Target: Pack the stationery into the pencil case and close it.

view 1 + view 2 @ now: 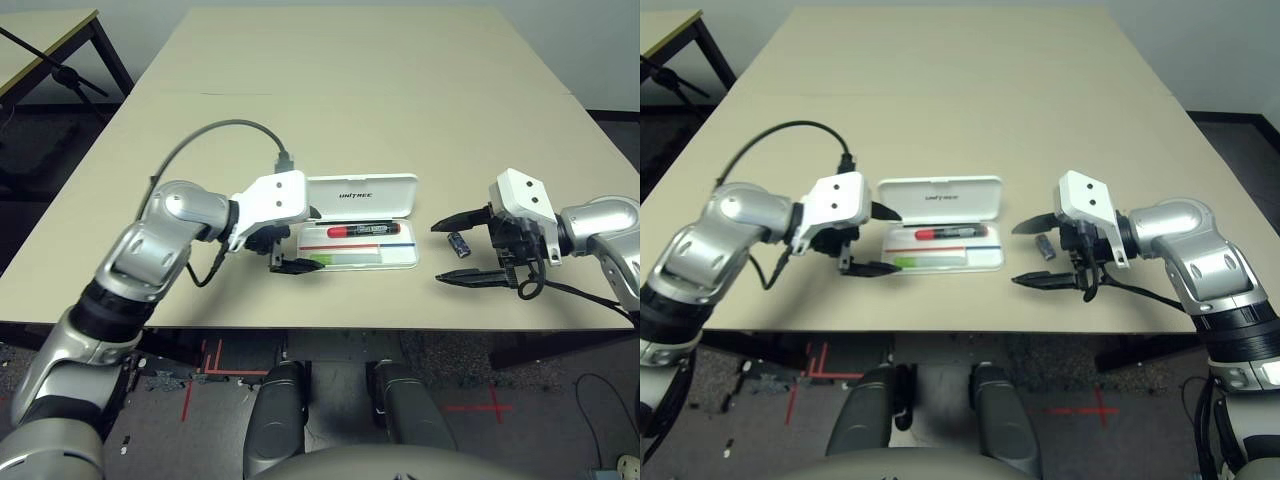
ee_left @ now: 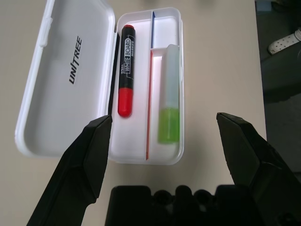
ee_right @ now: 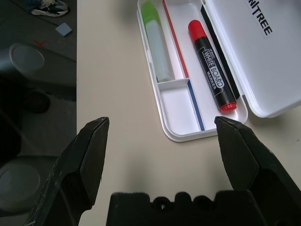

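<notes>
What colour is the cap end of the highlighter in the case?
Light green, on a whitish body; the highlighter shows best in the left wrist view.
</notes>
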You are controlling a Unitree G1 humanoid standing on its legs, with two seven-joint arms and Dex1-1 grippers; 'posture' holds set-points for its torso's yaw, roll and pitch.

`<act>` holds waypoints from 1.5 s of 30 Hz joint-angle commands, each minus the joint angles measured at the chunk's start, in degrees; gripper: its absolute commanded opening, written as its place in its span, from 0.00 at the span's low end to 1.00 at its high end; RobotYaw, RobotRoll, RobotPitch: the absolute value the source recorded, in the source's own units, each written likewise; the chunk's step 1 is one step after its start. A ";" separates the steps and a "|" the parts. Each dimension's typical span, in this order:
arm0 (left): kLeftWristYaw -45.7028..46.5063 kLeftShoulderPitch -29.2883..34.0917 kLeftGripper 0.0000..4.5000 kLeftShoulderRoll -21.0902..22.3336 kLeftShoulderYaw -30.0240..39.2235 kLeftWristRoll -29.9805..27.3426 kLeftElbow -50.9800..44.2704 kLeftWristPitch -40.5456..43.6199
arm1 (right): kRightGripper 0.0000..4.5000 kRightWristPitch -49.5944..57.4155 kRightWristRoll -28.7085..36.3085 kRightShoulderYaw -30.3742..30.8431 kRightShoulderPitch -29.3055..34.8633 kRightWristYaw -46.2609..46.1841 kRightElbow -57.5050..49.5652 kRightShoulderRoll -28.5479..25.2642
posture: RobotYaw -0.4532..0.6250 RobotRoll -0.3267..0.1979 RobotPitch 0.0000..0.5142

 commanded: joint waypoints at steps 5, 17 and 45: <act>-2.30 4.84 0.99 3.57 4.02 -3.22 -0.66 -3.38 | 1.00 3.26 -0.89 -0.07 -0.64 -1.76 0.33 -1.42 | 0.45 0.62 0.25; -0.20 5.81 0.99 3.59 7.00 -8.54 -6.52 -0.24 | 1.00 16.83 -0.90 -1.79 0.19 -10.00 -5.23 -3.36 | 0.44 0.62 0.25; 1.72 8.11 0.99 3.66 5.31 -8.98 -9.14 -0.41 | 1.00 62.34 3.31 0.73 -2.63 -40.54 -18.84 3.01 | 0.45 0.62 0.29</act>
